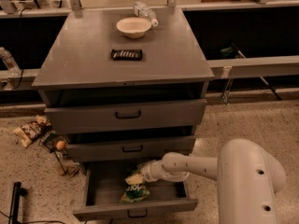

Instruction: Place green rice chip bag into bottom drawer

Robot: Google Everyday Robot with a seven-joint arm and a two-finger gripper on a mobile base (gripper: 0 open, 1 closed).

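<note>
Within the bottom drawer: one bag, one hand.

I count three grey drawers: the top drawer, the middle drawer and the bottom drawer. One green rice chip bag lies in that lowest one. My one arm ends in one hand, down inside that drawer just above the bag. On the surface I see one bowl, one dark wrapped bar and one plastic bottle. A second bottle shows at the left edge of the view, making two. The snack packets on the floor are too jumbled for me to count.
</note>
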